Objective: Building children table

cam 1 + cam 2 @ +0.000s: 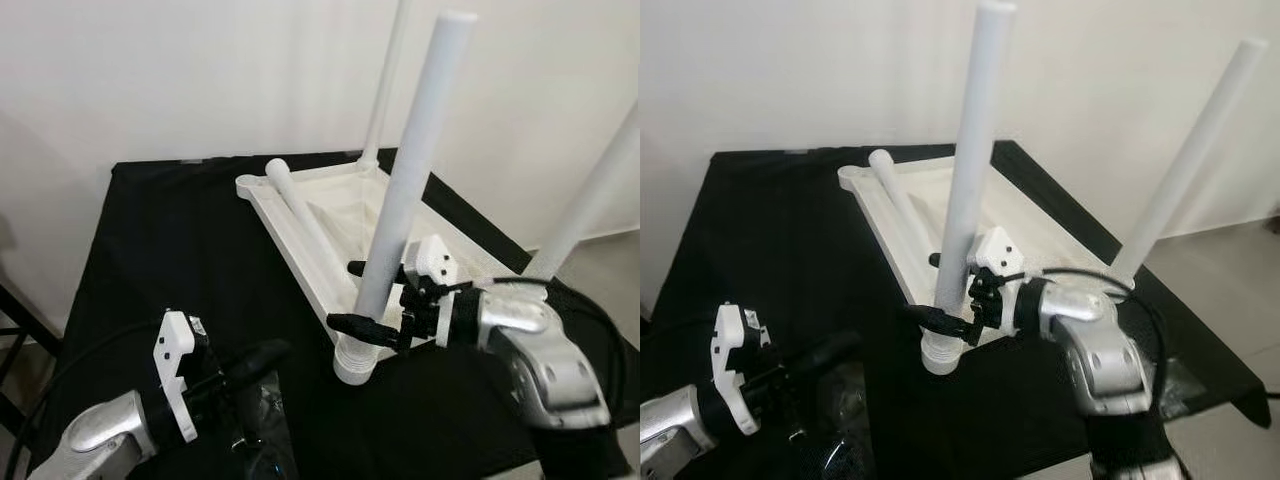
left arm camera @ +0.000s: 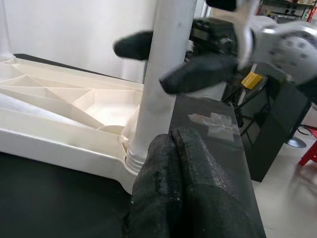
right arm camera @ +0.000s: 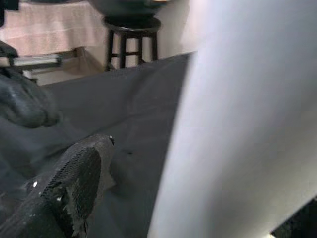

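Tabletop (image 1: pixel 300 215), white plastic and turned underside up so its ribs show, lies in the middle of the frame on a surface draped in black cloth (image 1: pixel 170 250), against a pale wall. We see three white legs standing upright from its corners: the near leg (image 1: pixel 410 180) rising through the centre of the frame from a threaded socket (image 1: pixel 357 360) at the near corner, a far leg (image 1: pixel 385 85) at the top centre, and a third leg (image 1: pixel 1190 165) leaning up towards the upper right edge. A fourth, loose leg (image 1: pixel 305 225) lies flat along the tabletop's left rim, running from upper left down towards the near corner. Our right gripper (image 1: pixel 372 297) reaches in from the lower right with its two black fingers spread on either side of the near leg, partway up the shaft, well above the socket; in the left wrist view one fingertip sits behind the leg and the other crosses in front, so the leg stands between them, though we cannot tell whether they press it. Our left gripper (image 1: pixel 262 357) sits in the lower left of the frame over the cloth, near the socket but apart from it, and the left wrist view shows its two fingers (image 2: pixel 190 183) pressed together with nothing between them. Some clear plastic wrapping (image 1: pixel 265 420) lies on the cloth just below it.
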`<state>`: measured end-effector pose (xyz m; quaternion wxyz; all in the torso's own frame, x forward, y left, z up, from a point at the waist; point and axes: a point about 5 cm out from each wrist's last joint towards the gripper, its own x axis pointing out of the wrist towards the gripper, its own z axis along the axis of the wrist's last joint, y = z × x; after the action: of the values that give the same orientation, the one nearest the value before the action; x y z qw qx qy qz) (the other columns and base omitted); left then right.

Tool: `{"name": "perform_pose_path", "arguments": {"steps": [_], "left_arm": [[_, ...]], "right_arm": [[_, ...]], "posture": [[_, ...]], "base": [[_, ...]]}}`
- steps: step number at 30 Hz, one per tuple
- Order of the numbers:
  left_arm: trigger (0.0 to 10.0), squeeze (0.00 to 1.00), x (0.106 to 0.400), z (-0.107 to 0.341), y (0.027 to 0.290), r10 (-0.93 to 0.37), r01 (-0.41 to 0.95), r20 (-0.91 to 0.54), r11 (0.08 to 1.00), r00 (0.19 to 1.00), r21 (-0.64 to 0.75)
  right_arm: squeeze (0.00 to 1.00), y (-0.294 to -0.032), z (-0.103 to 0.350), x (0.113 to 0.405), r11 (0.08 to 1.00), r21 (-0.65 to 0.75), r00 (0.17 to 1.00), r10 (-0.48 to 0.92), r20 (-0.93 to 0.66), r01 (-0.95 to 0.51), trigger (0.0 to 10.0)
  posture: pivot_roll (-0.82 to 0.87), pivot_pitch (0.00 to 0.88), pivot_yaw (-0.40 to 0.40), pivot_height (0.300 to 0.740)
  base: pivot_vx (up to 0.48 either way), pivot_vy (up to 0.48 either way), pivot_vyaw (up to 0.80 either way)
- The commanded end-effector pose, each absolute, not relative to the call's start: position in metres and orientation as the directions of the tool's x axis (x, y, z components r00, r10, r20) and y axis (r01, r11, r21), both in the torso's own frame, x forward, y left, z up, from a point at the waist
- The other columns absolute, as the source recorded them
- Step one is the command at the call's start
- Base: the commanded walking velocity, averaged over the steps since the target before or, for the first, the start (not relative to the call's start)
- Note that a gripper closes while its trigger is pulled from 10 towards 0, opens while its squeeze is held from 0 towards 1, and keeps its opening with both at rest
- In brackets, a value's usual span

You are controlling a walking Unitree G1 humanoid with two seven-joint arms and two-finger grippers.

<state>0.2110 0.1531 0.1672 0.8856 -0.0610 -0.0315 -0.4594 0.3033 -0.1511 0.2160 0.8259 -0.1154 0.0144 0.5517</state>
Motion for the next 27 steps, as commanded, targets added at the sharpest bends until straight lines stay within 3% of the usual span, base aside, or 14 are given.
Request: {"name": "perform_pose_path", "arguments": {"steps": [1,4,5,7,8,10,11,19,23,25,26,27], "left_arm": [[10.0,0.00,0.211,0.164,0.152,-0.814,0.820,0.105,0.566,0.572,-0.079],[10.0,0.00,0.211,0.163,0.151,-0.814,0.821,0.105,0.566,0.571,-0.079],[10.0,0.00,0.212,0.163,0.150,-0.814,0.821,0.105,0.566,0.571,-0.078],[10.0,0.00,0.212,0.162,0.150,-0.814,0.821,0.105,0.566,0.571,-0.077],[10.0,0.00,0.212,0.162,0.150,-0.814,0.821,0.105,0.566,0.571,-0.077],[10.0,0.00,0.212,0.162,0.150,-0.814,0.821,0.105,0.566,0.571,-0.077],[10.0,0.00,0.212,0.161,0.150,-0.816,0.823,0.104,0.563,0.569,-0.079],[10.0,0.00,0.212,0.161,0.150,-0.819,0.826,0.103,0.558,0.564,-0.083],[10.0,0.00,0.212,0.161,0.149,-0.819,0.826,0.107,0.558,0.564,-0.083],[10.0,0.00,0.213,0.162,0.149,-0.817,0.825,0.110,0.560,0.566,-0.082],[10.0,0.00,0.213,0.162,0.149,-0.817,0.825,0.110,0.560,0.566,-0.082],[10.0,0.00,0.213,0.162,0.150,-0.816,0.823,0.110,0.562,0.567,-0.080]], "right_arm": [[0.00,-0.160,0.218,0.312,0.355,-0.161,0.376,0.918,-0.128,-0.921,10.0],[0.00,-0.164,0.219,0.316,0.344,-0.156,0.363,0.924,-0.119,-0.926,10.0],[0.00,-0.171,0.218,0.326,0.354,-0.136,0.368,0.924,-0.106,-0.926,7.5],[0.00,-0.175,0.217,0.332,0.361,-0.128,0.374,0.922,-0.100,-0.924,7.5],[0.00,-0.176,0.217,0.335,0.370,-0.129,0.383,0.919,-0.096,-0.920,4.6],[0.00,-0.177,0.217,0.337,0.376,-0.133,0.389,0.917,-0.091,-0.917,4.6],[0.00,-0.176,0.215,0.340,0.383,-0.118,0.392,0.917,-0.073,-0.916,0.0],[0.00,-0.172,0.210,0.345,0.359,-0.091,0.364,0.930,-0.042,-0.929,0.0],[0.00,-0.177,0.205,0.345,0.401,-0.119,0.410,0.910,-0.063,-0.908,0.0],[0.00,-0.177,0.200,0.343,0.481,-0.125,0.491,0.869,-0.066,-0.868,0.0],[0.00,-0.177,0.200,0.343,0.481,-0.125,0.491,0.869,-0.066,-0.868,0.0],[0.00,-0.170,0.188,0.346,0.659,-0.048,0.660,0.751,-0.015,-0.751,0.0]], "posture": [[0.09,0.000,-0.109,0.740],[0.09,0.000,-0.109,0.740],[0.09,0.000,-0.110,0.740],[0.09,0.000,-0.110,0.740],[0.09,0.000,-0.109,0.740],[0.09,0.000,-0.106,0.740],[0.09,0.000,-0.103,0.740],[0.09,0.000,-0.100,0.740],[0.08,0.000,-0.109,0.740],[0.08,0.000,-0.115,0.740],[0.08,0.000,-0.115,0.740],[0.07,0.000,-0.122,0.740]], "base": [[0.000,0.000,0.00],[0.000,0.000,0.00],[0.000,0.000,0.00],[0.000,0.000,0.00],[0.000,0.000,0.00],[0.000,0.000,0.00],[0.000,0.000,0.00],[0.000,0.000,0.00],[0.000,0.000,0.00],[0.000,0.000,0.00],[0.000,0.000,0.00],[0.000,0.000,0.00]]}}
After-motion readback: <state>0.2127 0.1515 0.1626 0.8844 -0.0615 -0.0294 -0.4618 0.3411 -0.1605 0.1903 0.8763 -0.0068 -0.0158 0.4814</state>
